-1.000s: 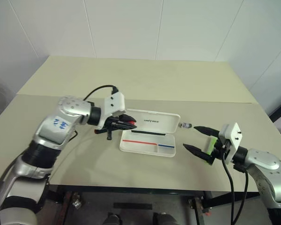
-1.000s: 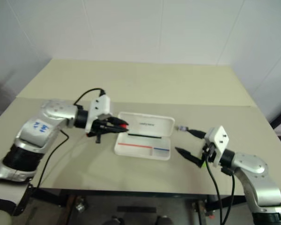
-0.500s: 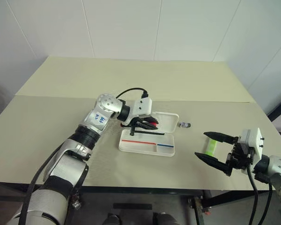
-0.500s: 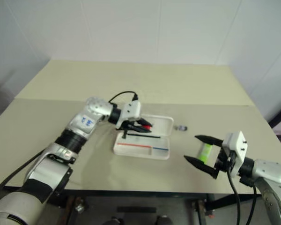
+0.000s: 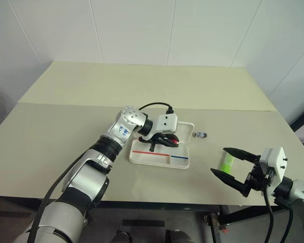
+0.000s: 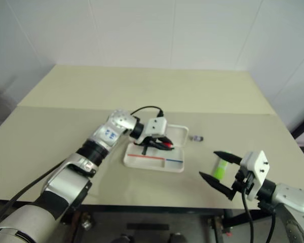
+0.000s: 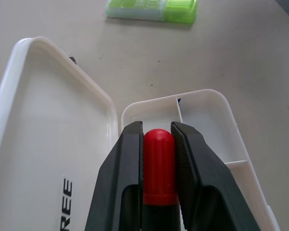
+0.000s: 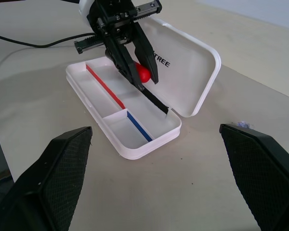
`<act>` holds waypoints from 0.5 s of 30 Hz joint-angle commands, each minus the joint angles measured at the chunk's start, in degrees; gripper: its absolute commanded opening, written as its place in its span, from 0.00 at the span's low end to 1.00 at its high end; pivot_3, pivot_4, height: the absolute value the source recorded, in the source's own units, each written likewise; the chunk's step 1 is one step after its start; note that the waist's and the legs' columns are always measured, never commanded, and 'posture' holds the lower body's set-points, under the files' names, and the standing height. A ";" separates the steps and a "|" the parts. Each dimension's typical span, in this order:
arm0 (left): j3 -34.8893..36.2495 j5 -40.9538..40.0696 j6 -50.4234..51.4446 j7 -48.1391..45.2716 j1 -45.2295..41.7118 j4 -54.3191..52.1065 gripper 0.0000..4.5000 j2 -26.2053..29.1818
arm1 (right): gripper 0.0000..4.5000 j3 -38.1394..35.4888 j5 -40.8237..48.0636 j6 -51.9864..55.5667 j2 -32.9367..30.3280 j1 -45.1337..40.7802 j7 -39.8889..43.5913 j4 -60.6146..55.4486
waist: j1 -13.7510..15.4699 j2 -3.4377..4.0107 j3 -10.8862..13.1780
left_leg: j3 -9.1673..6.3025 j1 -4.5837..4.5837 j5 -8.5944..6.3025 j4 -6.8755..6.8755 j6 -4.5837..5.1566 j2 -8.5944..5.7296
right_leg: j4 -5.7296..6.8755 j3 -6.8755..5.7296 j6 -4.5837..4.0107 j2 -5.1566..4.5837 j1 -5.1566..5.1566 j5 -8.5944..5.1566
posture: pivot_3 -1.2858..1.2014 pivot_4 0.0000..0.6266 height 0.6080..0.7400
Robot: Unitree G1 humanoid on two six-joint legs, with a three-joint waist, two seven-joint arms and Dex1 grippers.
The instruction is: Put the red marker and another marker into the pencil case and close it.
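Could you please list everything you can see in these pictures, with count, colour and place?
table: one, beige, against the white wall.
pencil case: one, white with red and blue stripes, open, mid-table.
red marker: one, red, gripped above the open case.
green marker: one, light green, lying on the table to the right of the case, between the right pincer's fingers.
small piece: one, grey and dark, beside the lid.
left pincer: black, shut on the red marker.
right pincer: black, open.

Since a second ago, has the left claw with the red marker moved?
Yes. The left claw, shut on the red marker, has moved right from the pencil case's left edge to above its open tray.
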 commanded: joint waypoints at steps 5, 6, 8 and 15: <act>0.35 1.32 0.47 -0.63 -0.75 -0.56 0.55 -0.47 | 1.00 -2.40 0.47 -1.32 0.29 0.91 -1.17 -2.40 | -0.01 0.00 0.00 | 0.00 0.02 0.00 0.02 0.00 0.00 | 0.06 0.01 0.01 0.00 0.01 0.00 | 0.52 0.24 1.00; 0.46 1.48 0.76 -0.42 -0.81 -0.44 0.63 -0.48 | 1.00 -2.32 0.44 -1.32 0.28 0.89 -1.31 -2.40 | 0.00 0.00 0.00 | 0.00 0.02 0.00 0.02 0.00 0.00 | 0.06 0.01 0.01 0.00 0.01 0.00 | 0.52 0.24 1.00; 0.49 1.87 0.54 -0.14 -0.92 -0.02 0.78 -0.41 | 1.00 -2.16 0.39 -1.34 0.27 0.80 -1.55 -2.39 | 0.00 0.00 0.00 | -0.01 0.02 0.00 0.02 0.00 0.00 | 0.07 0.01 0.00 0.00 0.01 0.00 | 0.52 0.24 1.00; 1.30 1.53 0.30 -1.05 -0.07 -2.02 1.00 0.70 | 1.00 -1.23 -0.88 -1.50 1.25 0.36 -3.88 -2.50 | -0.02 0.00 0.00 | -0.01 0.04 0.00 0.04 0.00 0.00 | 0.15 0.01 0.01 0.01 0.01 0.00 | 0.52 0.24 1.00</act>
